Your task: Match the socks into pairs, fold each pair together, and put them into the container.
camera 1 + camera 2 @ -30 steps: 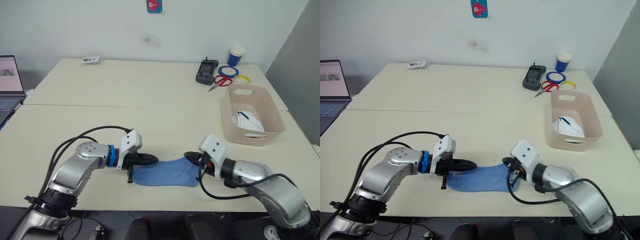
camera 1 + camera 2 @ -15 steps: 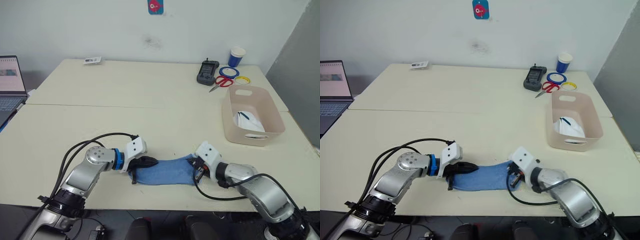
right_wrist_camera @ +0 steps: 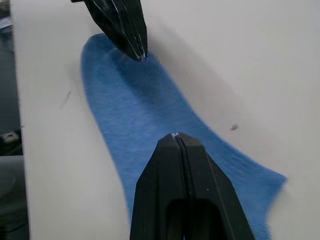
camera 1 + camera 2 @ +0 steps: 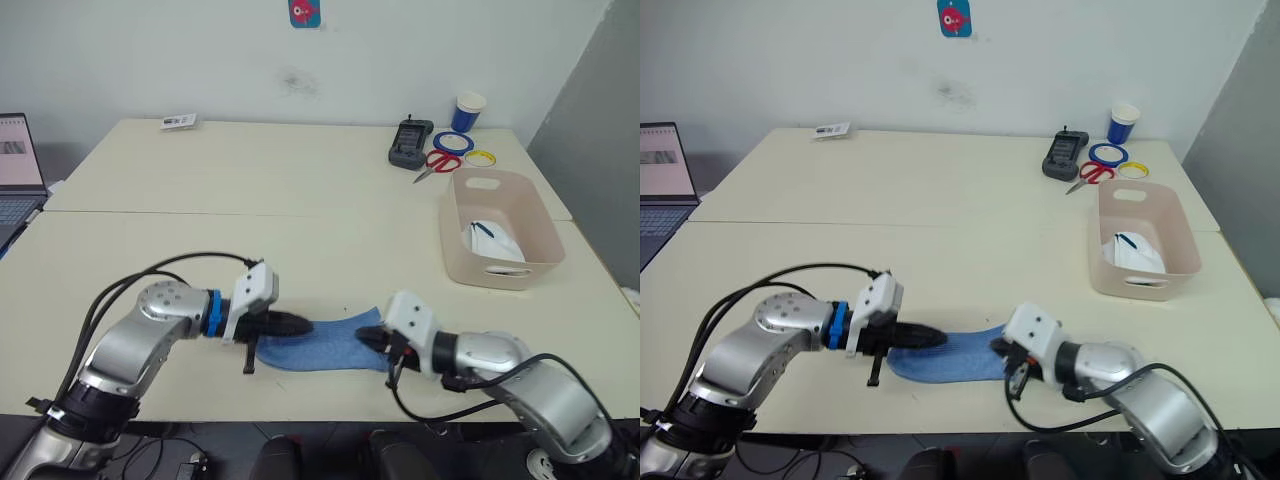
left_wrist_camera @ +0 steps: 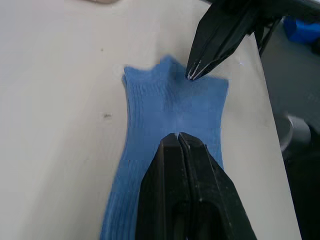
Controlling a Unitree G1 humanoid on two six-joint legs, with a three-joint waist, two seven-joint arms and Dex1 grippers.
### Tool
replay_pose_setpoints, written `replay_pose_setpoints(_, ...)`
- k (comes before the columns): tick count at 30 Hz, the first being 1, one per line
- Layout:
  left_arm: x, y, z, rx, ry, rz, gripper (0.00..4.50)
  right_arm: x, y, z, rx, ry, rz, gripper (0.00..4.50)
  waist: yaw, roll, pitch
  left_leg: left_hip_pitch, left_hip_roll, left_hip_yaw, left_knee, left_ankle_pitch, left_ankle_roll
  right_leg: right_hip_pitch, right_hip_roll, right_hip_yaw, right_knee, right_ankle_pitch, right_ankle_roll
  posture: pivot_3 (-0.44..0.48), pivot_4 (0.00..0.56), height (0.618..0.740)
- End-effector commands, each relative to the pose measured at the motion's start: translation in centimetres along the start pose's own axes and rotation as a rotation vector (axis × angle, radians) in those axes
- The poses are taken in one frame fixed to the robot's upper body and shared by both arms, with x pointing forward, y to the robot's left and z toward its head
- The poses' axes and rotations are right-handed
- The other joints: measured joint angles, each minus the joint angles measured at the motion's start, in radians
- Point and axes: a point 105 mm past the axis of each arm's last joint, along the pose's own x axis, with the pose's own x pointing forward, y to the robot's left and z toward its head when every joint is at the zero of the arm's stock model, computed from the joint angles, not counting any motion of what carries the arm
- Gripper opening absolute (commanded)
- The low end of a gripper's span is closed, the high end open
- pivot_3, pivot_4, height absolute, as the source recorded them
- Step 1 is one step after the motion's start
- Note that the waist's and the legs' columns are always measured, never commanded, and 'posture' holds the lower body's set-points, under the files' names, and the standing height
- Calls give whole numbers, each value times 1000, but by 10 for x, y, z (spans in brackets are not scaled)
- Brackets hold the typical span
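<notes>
A pale cream worktop [image 4: 300,215] made of two slabs pushed together, with a seam running across between them, takes up most of the room in view. Behind it stands a plain white wall [image 4: 200,60] carrying a small red-and-blue sticker [image 4: 303,12] up high and a faint grey smudge [image 4: 292,78] lower down. A grey panel [image 4: 600,130] rises at the right side. An open laptop [image 4: 15,170] sits off the left edge. Lighting is even and soft, with no hard shadows.
</notes>
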Motion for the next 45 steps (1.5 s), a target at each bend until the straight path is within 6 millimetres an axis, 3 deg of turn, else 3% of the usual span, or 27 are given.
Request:
replay_pose_setpoints(1, 2, 5, -20, 7, 72, 43, 0, 4, 1, -13, 3, 57, -8, 20, 5, 0, 0, 0, 0, 0, 0, 0, 0, 0, 0, 0, 0, 0, 0, 0, 150, 732)
replay_pose_setpoints(5, 0, 6, -53, -7, 175, 59, 0, -7, -2, -40, 36, 162, -39, 20, 11, 0, -2, -1, 0, 1, 0, 0, 0, 0, -3, 0, -1, 0, 0, 0, 150, 732)
replay_pose_setpoints(8, 0, 9, -63, -9, 193, 74, 0, -20, -7, -52, 50, 202, -83, 20, 11, 1, -7, 0, -1, 0, 0, 0, 0, 1, -4, 1, -1, 0, 0, 0, 150, 732)
replay_pose_setpoints(11, 2, 11, -54, 3, 128, 77, 0, -34, -13, -48, 24, 148, -141, 20, 10, 4, -16, 1, -1, 1, 0, 0, 0, 2, -4, 0, -1, 0, 0, 0, 150, 732)
replay_pose_setpoints(15, -3, 20, -8, 21, -82, 76, 0, -54, -14, -28, 56, 10, -212, 20, 10, 4, -16, 1, -1, 3, 0, 0, 0, 3, -3, 0, -1, 0, 0, 0, 150, 732)
replay_pose_setpoints(18, -6, 17, 11, 21, -117, 23, 0, -62, -11, -18, 99, -43, -238, 20, 8, 2, -15, -1, -1, 2, 1, 0, 0, 1, -2, -1, -1, 0, 0, 0, 150, 732)
replay_pose_setpoints(21, 0, 17, 15, -9, -131, 6, 0, -65, -14, -16, 145, -60, -281, 20, 4, 3, -15, 0, -1, 2, 0, 0, 0, 1, 0, 0, -1, 0, 0, 0, 150, 732)
replay_pose_setpoints(24, 9, 17, -2, 0, -81, -8, 0, -64, -26, -22, 169, -45, -380, 20, 4, 3, -15, 1, -1, 2, 0, 0, 0, 1, 0, 0, 0, 0, 0, 0, 150, 732)
replay_pose_setpoints(28, 16, 15, -22, 11, -21, -26, 0, -59, -26, -25, 233, -61, -399, 921, 5, 3, -15, 0, -1, 2, 0, 0, 0, 1, 1, 0, 0, 0, 0, 0, 150, 732)
replay_pose_setpoints(31, 23, 19, -40, 42, 41, -19, 0, -51, -28, -33, 304, -51, -419, 1979, 7, 2, -15, 0, -1, 2, 0, 0, 0, 1, 1, 0, 0, 0, 0, 0, 150, 732)
replay_pose_setpoints(34, 26, 21, -41, 32, 37, -19, 0, -43, -33, -43, 372, -32, -452, 3080, 8, 4, -17, 0, -1, 3, 0, 0, 0, 1, 0, 0, 0, 0, 0, 0, 150, 732)
replay_pose_setpoints(39, 26, 17, -42, 32, 43, -30, 0, -33, -36, -60, 425, 19, -494, 3080, 7, 4, -19, 0, -1, 3, 0, 0, 0, 1, -1, 1, 0, 0, 0, 0, 150, 732)
replay_pose_setpoints(42, 26, 16, -39, 22, 24, -22, 0, -24, -26, -56, 403, 25, -445, 2425, 6, 4, -21, 1, -1, 3, 0, 0, 0, 1, 0, 0, 0, 0, 0, 0, 150, 732)
replay_pose_setpoints(45, 25, 17, -35, 22, 6, -7, 0, -17, -11, -46, 388, -4, -361, 1403, 6, 4, -21, 1, 0, 3, 0, 0, 0, 1, 0, 0, 0, 0, 0, 0, 150, 732)
